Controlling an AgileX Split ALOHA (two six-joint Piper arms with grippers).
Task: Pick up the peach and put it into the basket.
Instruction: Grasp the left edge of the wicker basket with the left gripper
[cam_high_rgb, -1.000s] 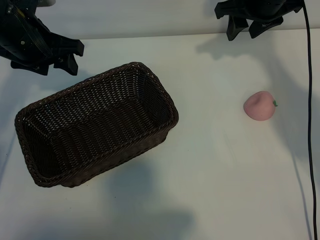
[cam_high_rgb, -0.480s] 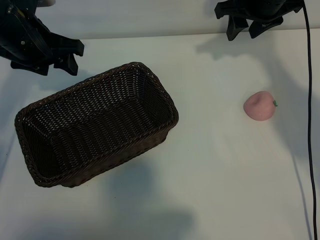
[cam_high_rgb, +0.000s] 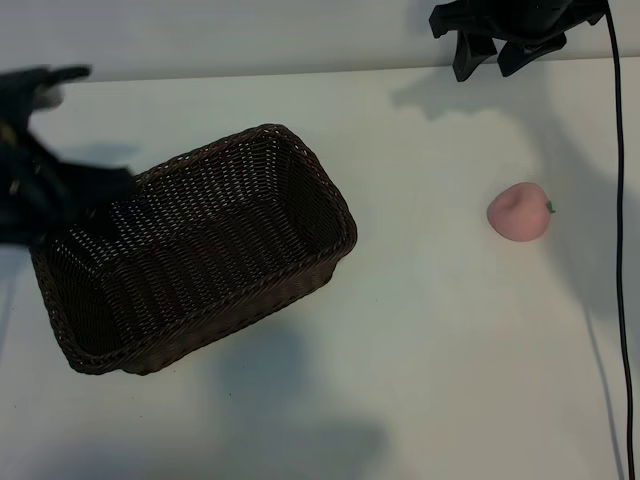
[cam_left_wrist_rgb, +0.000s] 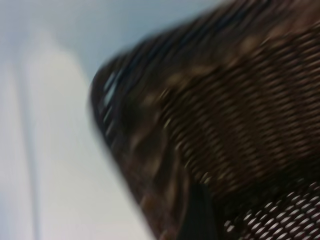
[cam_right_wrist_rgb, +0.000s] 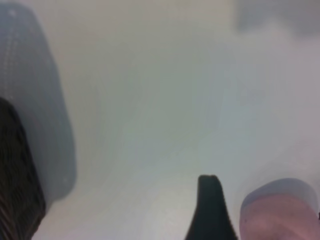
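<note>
Small round pale-pink toy peach (cam_high_rgb: 518, 212) lies near the white bench's (cam_high_rgb: 420, 340) right edge; dark-brown woven wicker basket (cam_high_rgb: 195, 250) sits left, empty; left gripper (cam_high_rgb: 45, 185) over its left end, fingers spread, empty; right gripper (cam_high_rgb: 497, 52) at the far edge, likewise spread, empty.

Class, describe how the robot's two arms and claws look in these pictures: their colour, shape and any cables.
Both are black. The right claw, at the exterior view's top edge, ends in two short, blunt, angular fingers, and a thin black cable hangs down beside it. The left claw shows only as a dark blurred mass at the left. No markings are visible on either.
</note>
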